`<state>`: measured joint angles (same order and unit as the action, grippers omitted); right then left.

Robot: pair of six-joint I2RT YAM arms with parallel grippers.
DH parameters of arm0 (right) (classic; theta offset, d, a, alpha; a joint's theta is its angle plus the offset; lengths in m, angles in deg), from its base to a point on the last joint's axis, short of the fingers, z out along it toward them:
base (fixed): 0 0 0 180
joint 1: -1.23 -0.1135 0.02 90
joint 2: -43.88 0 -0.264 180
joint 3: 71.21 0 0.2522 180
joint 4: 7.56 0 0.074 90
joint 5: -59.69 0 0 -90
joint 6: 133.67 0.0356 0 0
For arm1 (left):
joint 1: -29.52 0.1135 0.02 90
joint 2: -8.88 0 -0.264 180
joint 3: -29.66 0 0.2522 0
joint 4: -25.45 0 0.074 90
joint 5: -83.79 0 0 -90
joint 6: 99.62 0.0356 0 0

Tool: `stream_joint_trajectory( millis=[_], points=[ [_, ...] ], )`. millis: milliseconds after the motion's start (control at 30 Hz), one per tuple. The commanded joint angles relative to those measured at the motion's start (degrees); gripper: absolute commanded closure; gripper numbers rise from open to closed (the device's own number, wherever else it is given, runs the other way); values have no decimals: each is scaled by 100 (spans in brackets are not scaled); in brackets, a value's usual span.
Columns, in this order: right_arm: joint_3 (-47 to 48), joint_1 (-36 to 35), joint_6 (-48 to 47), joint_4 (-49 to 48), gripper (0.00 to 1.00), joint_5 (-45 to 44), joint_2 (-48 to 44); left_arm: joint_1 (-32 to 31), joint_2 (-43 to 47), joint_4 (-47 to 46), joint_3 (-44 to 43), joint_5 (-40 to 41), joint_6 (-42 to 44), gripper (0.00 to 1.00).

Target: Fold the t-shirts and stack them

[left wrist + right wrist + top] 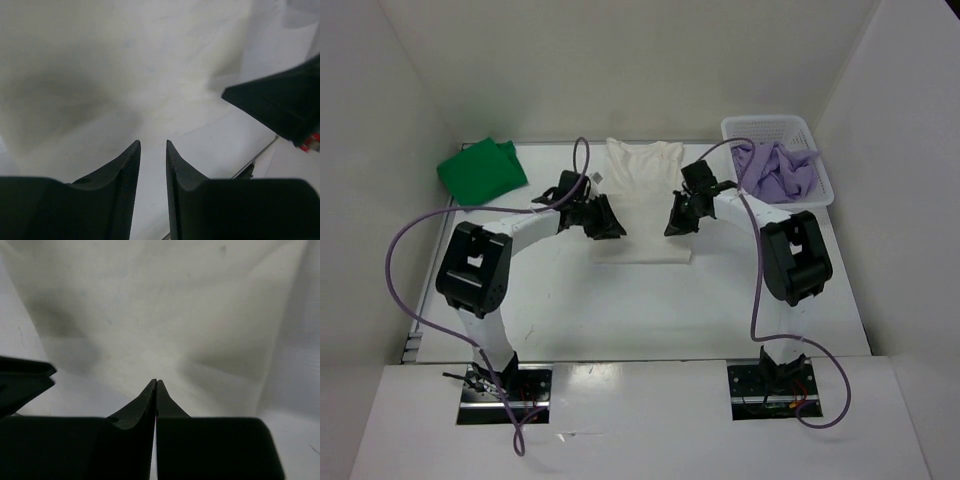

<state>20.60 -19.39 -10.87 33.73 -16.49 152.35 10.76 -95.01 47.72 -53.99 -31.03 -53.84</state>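
The cream-white t-shirt (642,195) lies flat in the middle of the table, almost as wide as it is long. My left gripper (611,222) is at its left edge, and in the left wrist view it (152,144) is open by a narrow gap, empty, just above the cloth (125,75). My right gripper (675,218) is at the shirt's right edge, and in the right wrist view it (156,382) is shut with nothing seen between the tips, over the cloth (165,305). The green t-shirt (480,170) lies folded at the back left. The lavender t-shirt (776,170) is crumpled in the basket.
The white mesh basket (767,124) stands at the back right corner. White walls close in the table on the left, back and right. Purple cables loop from both arms over the table.
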Motion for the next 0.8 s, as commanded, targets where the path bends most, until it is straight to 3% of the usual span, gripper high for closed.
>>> stream_joint_trajectory(
  millis=[0,133,333,567,767],
  points=[
    [-201,-188,113,-310,97,85,165,110,-402,-166,186,-58,-121,66],
    [-605,-188,166,-380,97,-64,219,110,-614,-104,685,-233,-252,66],
    [-1650,-241,411,-634,99,-64,-228,285,-131,-167,2108,-392,-455,66],
    [-2495,-574,535,-548,99,225,-852,540,940,660,2392,-85,-192,62],
    [-1847,-575,377,163,81,-3,-1380,593,1758,1090,2156,-278,-192,60]
  ],
)
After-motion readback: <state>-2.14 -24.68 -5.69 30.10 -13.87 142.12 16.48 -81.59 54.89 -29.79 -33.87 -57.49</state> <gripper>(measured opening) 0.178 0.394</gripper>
